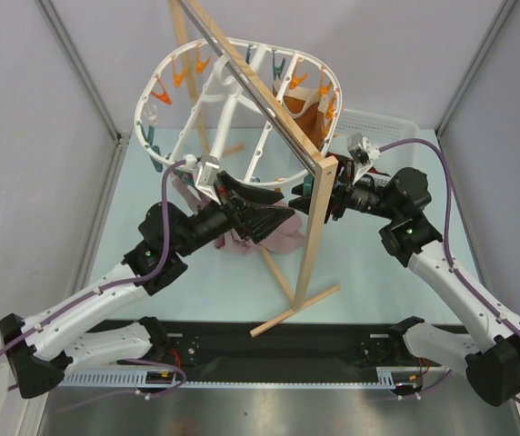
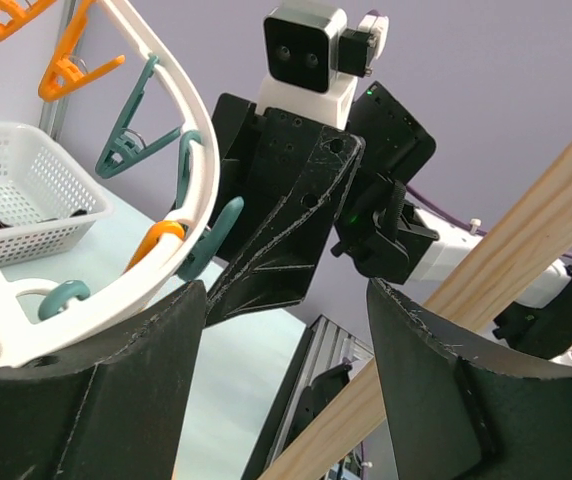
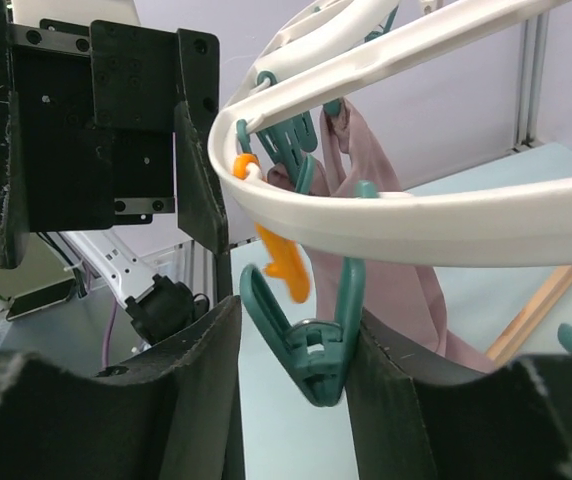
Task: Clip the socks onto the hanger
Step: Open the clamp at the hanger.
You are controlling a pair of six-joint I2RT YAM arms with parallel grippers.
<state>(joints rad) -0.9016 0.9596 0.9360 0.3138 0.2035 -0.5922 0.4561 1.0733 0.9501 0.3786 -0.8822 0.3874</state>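
The white oval hanger (image 1: 144, 109), ringed with orange and teal clips, hangs tilted from the wooden stand's rod. My right gripper (image 3: 291, 350) is under its near rim (image 3: 446, 215), and its fingers rest against both handles of one hanging teal clip (image 3: 316, 350). That clip's mouth looks closed with nothing in it. My left gripper (image 2: 286, 340) stands partly open and empty just left of it, below the rim (image 2: 181, 130), facing the right gripper's fingers (image 2: 286, 210). In the top view both grippers (image 1: 246, 202) (image 1: 310, 195) meet under the hanger. The socks are out of view.
The wooden stand's upright post (image 1: 317, 227) is right beside the right gripper, with its feet (image 1: 296, 304) on the table. A mauve-pink cloth (image 1: 274, 234) hangs from the near clips. An orange garment (image 1: 304, 116) hangs at the far side. A white basket (image 1: 383, 123) sits at the back right.
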